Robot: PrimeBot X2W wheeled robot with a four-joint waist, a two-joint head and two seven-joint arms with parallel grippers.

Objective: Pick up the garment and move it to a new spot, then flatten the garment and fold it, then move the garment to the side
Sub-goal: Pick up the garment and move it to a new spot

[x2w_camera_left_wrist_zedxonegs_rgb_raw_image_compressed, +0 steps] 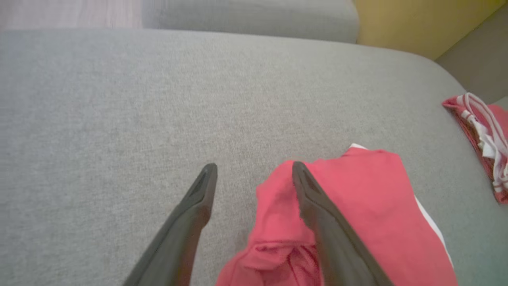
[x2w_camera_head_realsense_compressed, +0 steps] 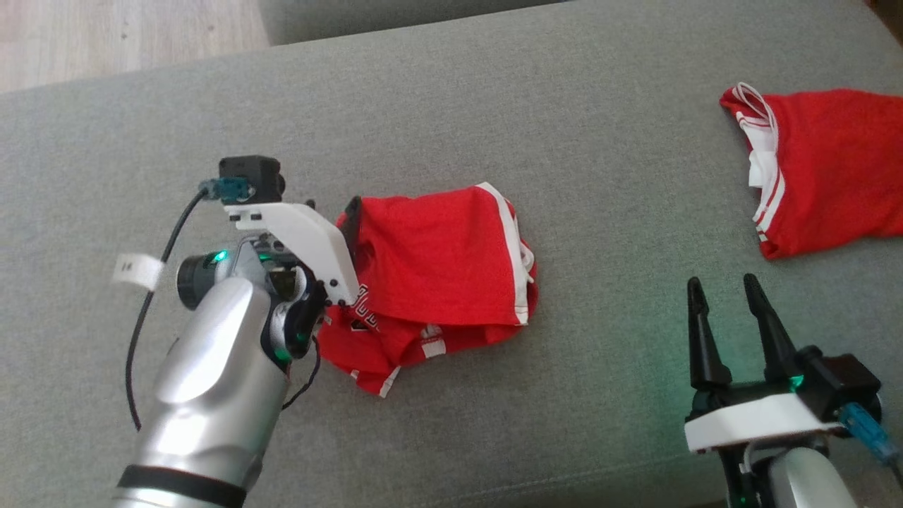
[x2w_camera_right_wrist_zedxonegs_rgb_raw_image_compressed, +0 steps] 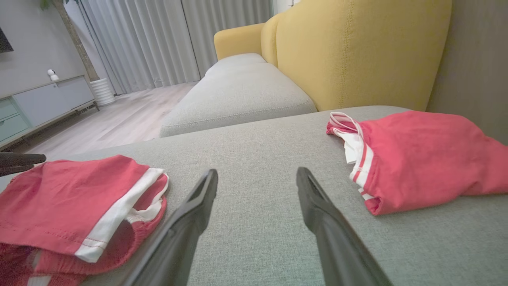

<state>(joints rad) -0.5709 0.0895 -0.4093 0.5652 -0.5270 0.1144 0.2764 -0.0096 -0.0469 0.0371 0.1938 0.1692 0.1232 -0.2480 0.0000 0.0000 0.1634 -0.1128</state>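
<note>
Pincers both spread: left pincer [x2w_camera_left_wrist_zedxonegs_rgb_raw_image_compressed: 254, 167] at the nine-o'clock edge of the garment [x2w_camera_head_realsense_compressed: 437, 261], one finger over red cloth, pinching nothing; right pincer [x2w_camera_head_realsense_compressed: 723, 282] idle at five o'clock, holding nothing. Probably between folding and moving aside. Worth pinching through every layer at that thick edge, lifting low, keeping the top flap from peeling open. Red with white trim, folded into a rough rectangle, lower layer spilling out toward seven o'clock. Mid sofa cushion [x2w_camera_head_realsense_compressed: 494, 106], well apart from second red garment [x2w_camera_head_realsense_compressed: 825, 169] at two o'clock.
</note>
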